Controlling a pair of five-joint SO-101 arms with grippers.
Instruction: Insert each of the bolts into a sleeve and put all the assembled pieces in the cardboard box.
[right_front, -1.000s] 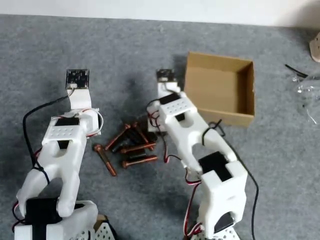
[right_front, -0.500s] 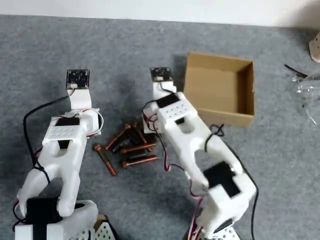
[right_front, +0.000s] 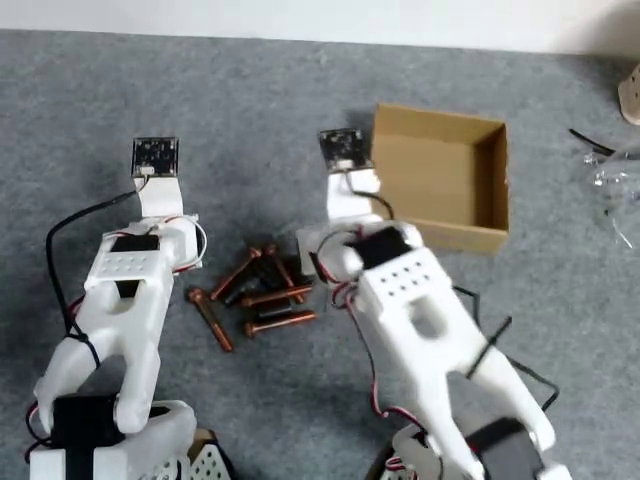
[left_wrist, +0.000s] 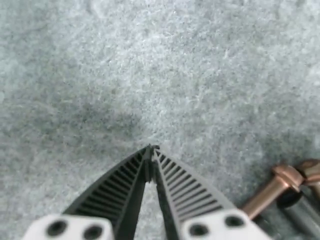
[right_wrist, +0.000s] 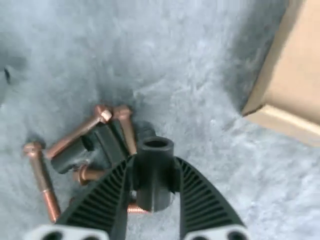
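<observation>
Several copper bolts (right_front: 276, 297) and black sleeves (right_front: 250, 281) lie in a loose pile on the grey carpet between the two arms. My right gripper (right_wrist: 154, 165) is shut on an upright black sleeve (right_wrist: 155, 175), held above the pile of bolts (right_wrist: 80, 131) and sleeves (right_wrist: 107, 142). The open cardboard box (right_front: 440, 180) stands just right of the right arm (right_front: 400, 290), and one corner (right_wrist: 290, 90) appears in the right wrist view. My left gripper (left_wrist: 151, 148) is shut on nothing over bare carpet, with a bolt head (left_wrist: 285, 176) off to one side.
The left arm (right_front: 125, 290) sits left of the pile. Clear plastic bits and thin wires (right_front: 605, 170) lie at the far right edge, with a pale object (right_front: 630, 95) above them. Bare carpet stretches beyond the arms up to a white wall strip.
The right arm has lifted its gripper almost straight up above the pile. The left arm and the pile have not moved.
</observation>
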